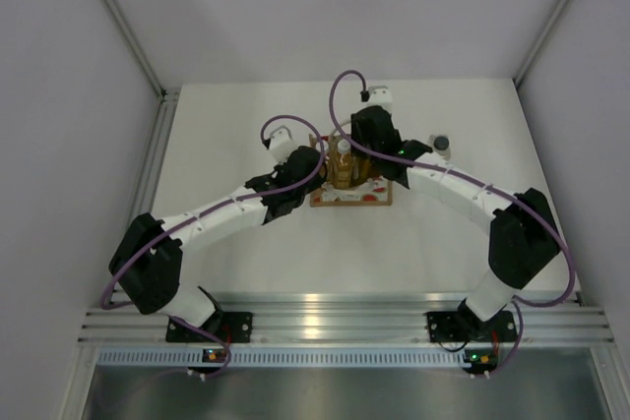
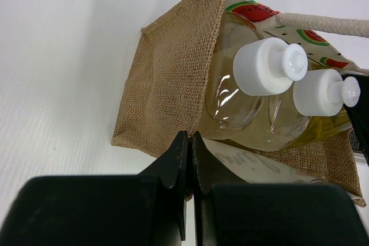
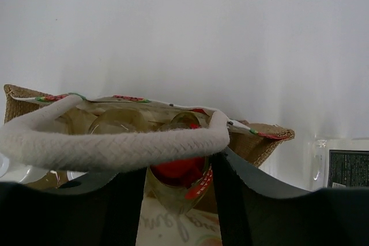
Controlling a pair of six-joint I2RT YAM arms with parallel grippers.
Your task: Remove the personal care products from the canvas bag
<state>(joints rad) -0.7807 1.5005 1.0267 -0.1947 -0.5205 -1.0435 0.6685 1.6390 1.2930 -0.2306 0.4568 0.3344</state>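
- Overhead, top view: canvas bag (image 1: 349,196) stands mid-table (image 1: 295,253), between the two arms. Left gripper (image 1: 300,166) is at its left edge, right gripper (image 1: 362,148) reaches down into its mouth from the right side. One clear bottle (image 1: 440,145) with a dark cap stands out on the table, right of the bag. The rest are inside.
- Left wrist view: left gripper (image 2: 189,148) has its fingers pressed together on the near rim of the burlap, apparently pinching the cloth. Two white-capped bottles (image 2: 268,64) lean side by side inside the bag. Risk: the hold is on one corner only, so an upward tug elsewhere could tip or fold the bag and spill the bottles.
- Right wrist view: right gripper (image 3: 179,177) straddles the red-capped bottle (image 3: 185,193), one finger each side. Cannot tell whether the pads touch it yet. The white rope handle (image 3: 115,142) lies straight across in front of both fingers.
- Main hazard, by my reading: on a lift the handle could catch on the fingers or bottle, so the bag rises too or the bottle is dragged loose. A hold near the smooth cap could also slip.
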